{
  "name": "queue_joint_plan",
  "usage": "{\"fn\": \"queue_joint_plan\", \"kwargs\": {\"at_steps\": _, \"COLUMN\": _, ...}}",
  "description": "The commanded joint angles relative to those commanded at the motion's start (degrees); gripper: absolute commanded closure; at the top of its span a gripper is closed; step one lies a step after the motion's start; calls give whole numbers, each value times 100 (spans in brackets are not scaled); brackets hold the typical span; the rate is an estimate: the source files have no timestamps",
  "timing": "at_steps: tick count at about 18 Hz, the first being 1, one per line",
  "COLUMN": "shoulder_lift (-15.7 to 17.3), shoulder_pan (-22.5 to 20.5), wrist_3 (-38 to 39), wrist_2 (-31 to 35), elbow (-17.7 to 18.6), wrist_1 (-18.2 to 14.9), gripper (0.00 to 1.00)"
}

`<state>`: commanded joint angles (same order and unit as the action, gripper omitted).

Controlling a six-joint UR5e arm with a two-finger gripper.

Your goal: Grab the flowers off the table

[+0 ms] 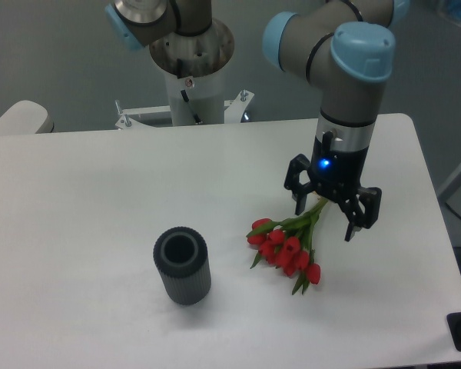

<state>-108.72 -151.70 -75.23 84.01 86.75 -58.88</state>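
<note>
From the fixed camera, the gripper hangs over the stem end of the bunch of red tulips, its fingers spread apart and holding nothing. The blooms lie below and to the camera-left of it, flat on the white table; the green stems run up beneath the open fingers. A dark grey ribbed cylinder stands well off to the camera-left. The approach isn't done; coming down, closing on the stems and lifting remain.

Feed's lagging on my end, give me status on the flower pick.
Gripper open, jaws still well above the stem end. Flowers lying flat on the table, not gripped. Grey cylinder stands apart to the left, not in the way.
</note>
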Motion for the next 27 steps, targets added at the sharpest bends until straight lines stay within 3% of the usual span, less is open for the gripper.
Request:
{"fn": "queue_joint_plan", "kwargs": {"at_steps": 3, "shoulder_lift": -79, "shoulder_pan": -35, "wrist_3": 0, "wrist_2": 203, "elbow": 44, "wrist_1": -53, "gripper": 0}}
{"fn": "queue_joint_plan", "kwargs": {"at_steps": 11, "shoulder_lift": -123, "shoulder_pan": -299, "wrist_3": 350, "wrist_2": 458, "elbow": 957, "wrist_1": 35, "gripper": 0}}
{"fn": "queue_joint_plan", "kwargs": {"at_steps": 16, "shoulder_lift": -343, "shoulder_pan": -343, "wrist_3": 501, "wrist_2": 450, "elbow": 1283, "wrist_1": 369, "gripper": 0}}
{"fn": "queue_joint_plan", "kwargs": {"at_steps": 27, "shoulder_lift": -396, "shoulder_pan": -352, "wrist_3": 202, "wrist_2": 432, "elbow": 1925, "wrist_1": 816, "gripper": 0}}
